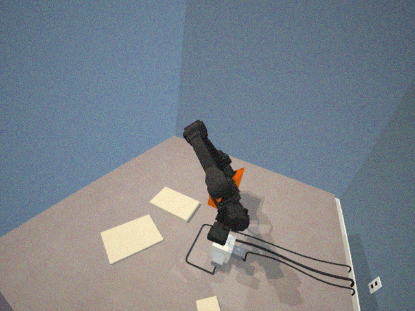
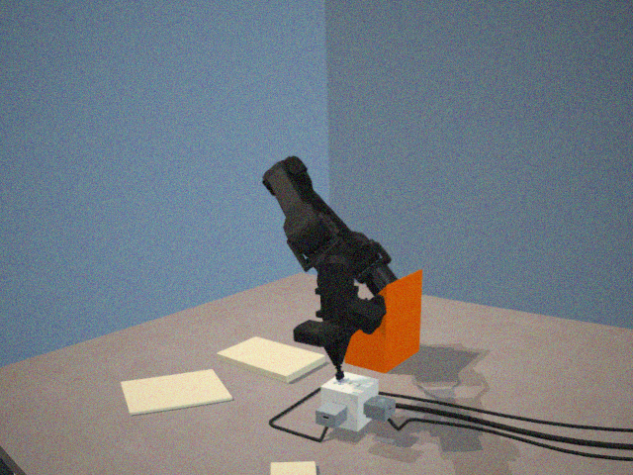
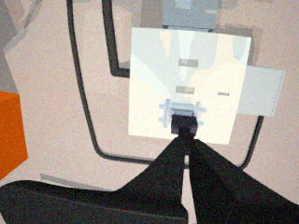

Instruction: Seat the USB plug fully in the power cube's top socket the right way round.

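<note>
- Two cream pads (image 2: 176, 391) lay flat on the surface (image 2: 92, 434), left of the work.
- Power cube (image 2: 357, 393) sat centre; USB plug (image 3: 185, 123) stood in its top socket.
- Fingers were clenched on the USB plug.
- Orange block (image 2: 396, 322) stood behind, cables (image 2: 510, 422) trailing right.

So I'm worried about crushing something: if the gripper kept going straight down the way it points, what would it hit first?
The top of the white power cube. The gripper is shut on the small USB plug in its top socket, directly above it.
</note>
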`<state>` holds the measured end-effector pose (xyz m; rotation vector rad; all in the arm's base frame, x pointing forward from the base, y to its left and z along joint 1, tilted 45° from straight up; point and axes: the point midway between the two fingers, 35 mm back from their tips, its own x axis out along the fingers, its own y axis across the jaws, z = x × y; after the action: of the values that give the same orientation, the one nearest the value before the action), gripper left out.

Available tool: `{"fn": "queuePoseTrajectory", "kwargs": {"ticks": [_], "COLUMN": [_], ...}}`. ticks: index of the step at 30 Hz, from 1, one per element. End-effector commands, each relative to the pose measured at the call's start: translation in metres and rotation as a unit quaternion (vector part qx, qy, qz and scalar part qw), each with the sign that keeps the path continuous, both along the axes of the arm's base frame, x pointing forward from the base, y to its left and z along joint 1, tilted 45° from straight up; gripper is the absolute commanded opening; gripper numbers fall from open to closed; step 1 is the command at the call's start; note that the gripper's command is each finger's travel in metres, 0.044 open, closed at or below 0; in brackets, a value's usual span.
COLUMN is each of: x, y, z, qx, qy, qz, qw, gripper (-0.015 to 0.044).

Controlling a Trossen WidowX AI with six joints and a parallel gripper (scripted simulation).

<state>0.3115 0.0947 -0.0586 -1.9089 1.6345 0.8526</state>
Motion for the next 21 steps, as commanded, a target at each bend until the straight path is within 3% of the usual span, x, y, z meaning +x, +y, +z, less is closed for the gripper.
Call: {"fn": "queuePoseTrajectory", "kwargs": {"ticks": [1,21], "x": [0.0002,-0.0004], "y": [0.0001,0.0028], "z": [0.0002,0.0029], "qx": [0.0,0.0], "qy": [0.0,0.0], "qz": [0.0,0.0], "qw": [1.0,1.0], "gripper": [0.0,0.0]}}
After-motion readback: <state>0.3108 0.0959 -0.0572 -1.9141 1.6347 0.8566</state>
